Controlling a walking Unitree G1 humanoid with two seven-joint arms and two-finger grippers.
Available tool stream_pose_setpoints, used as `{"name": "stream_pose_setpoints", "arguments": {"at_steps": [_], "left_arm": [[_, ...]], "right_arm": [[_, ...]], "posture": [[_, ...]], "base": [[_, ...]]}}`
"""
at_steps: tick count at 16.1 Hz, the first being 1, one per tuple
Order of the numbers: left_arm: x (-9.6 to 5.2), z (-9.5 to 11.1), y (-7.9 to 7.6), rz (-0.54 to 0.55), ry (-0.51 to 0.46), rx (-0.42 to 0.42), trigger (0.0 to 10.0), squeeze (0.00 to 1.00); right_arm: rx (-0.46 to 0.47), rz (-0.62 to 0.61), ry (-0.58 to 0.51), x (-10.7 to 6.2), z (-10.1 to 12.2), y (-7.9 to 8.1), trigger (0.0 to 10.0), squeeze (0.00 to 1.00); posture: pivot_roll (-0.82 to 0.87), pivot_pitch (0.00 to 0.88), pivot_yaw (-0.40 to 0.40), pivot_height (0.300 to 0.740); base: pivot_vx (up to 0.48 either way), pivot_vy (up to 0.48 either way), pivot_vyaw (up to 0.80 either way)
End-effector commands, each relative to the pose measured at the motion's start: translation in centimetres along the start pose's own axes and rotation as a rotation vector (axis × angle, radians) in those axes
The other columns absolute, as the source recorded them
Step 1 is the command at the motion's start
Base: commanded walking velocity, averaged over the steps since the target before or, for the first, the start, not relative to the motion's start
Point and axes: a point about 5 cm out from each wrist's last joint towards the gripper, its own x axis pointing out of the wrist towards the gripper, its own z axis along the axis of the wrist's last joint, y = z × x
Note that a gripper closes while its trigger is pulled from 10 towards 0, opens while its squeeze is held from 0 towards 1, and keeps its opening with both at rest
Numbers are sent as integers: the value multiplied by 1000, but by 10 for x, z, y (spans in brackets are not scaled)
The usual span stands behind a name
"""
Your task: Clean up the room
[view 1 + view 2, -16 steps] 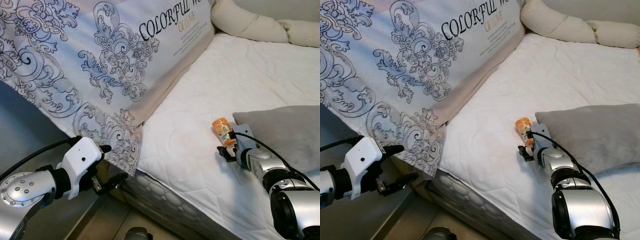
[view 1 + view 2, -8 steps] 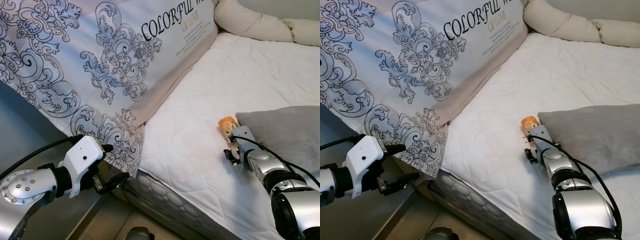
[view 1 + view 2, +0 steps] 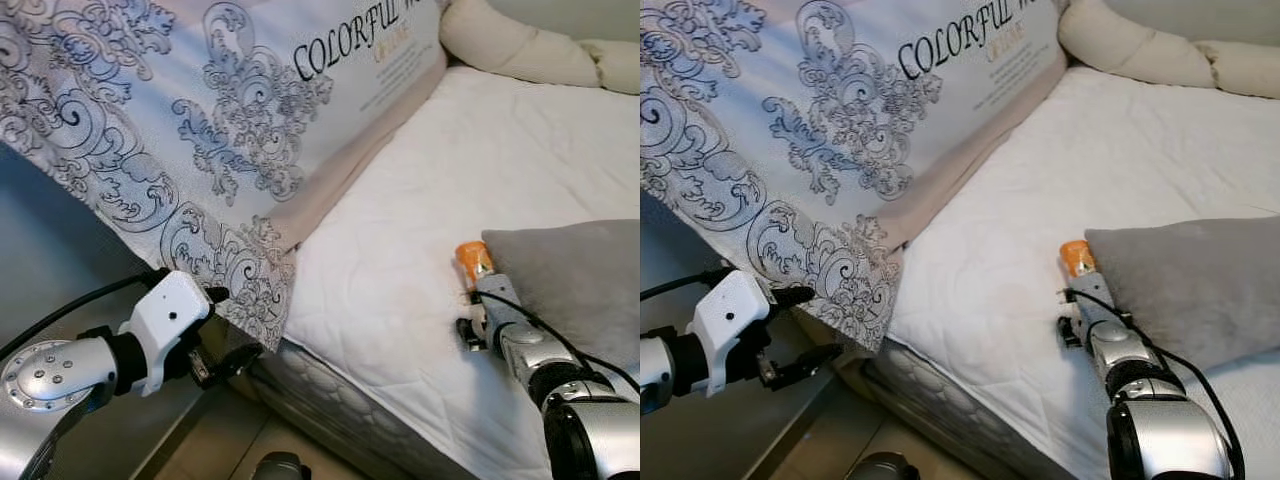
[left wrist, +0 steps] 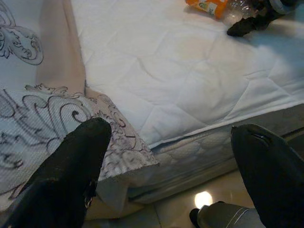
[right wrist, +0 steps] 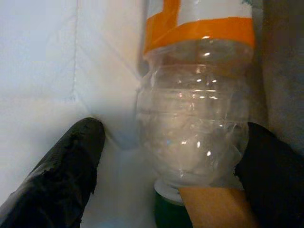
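Observation:
A clear plastic bottle point(image 3: 472, 262) with an orange label lies on the white mattress point(image 3: 400, 230), right beside a grey pillow point(image 3: 570, 285). My right gripper point(image 3: 471, 308) is at its cap end, open. In the right wrist view one finger point(image 5: 80, 152) stands clear of the bottle point(image 5: 194, 137), while the other finger point(image 5: 273, 166) touches its side. My left gripper point(image 3: 228, 328) hangs open and holds nothing. It is above the level of the bed's edge, by the hanging corner of the patterned duvet point(image 3: 250, 130).
The duvet covers the bed's left half and droops over its edge point(image 4: 118, 156). Cream pillows point(image 3: 510, 45) lie at the head of the bed. A glossy tiled floor point(image 3: 225, 450) runs beside the bed, with a dark rounded object point(image 3: 275, 467) at the bottom edge.
The whole picture has shifted as the camera moved. My right gripper has stayed at the bottle and edged in closer to its cap end. The left gripper keeps its place by the duvet corner.

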Motion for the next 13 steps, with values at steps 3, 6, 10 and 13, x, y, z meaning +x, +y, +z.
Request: {"name": "stream_pose_setpoints", "arguments": {"at_steps": [3,6,10,13], "left_arm": [[2,4,-2,-24,-11,11,10000,937],[5,6,0,-28,-18,19,10000,937],[7,7,2,-25,-18,29,10000,937],[7,7,2,-26,-16,32,10000,937]], "right_arm": [[144,31,-46,0,5,3,6078,0],[159,37,-63,0,11,4,0,0],[123,85,-31,0,8,11,0,0],[95,103,14,1,0,15,0,0]], "posture": [[397,1,77,740],[395,0,77,740],[402,0,70,740],[406,0,65,740]], "base": [[0,0,0],[0,0,0],[0,0,0],[0,0,0]]}}
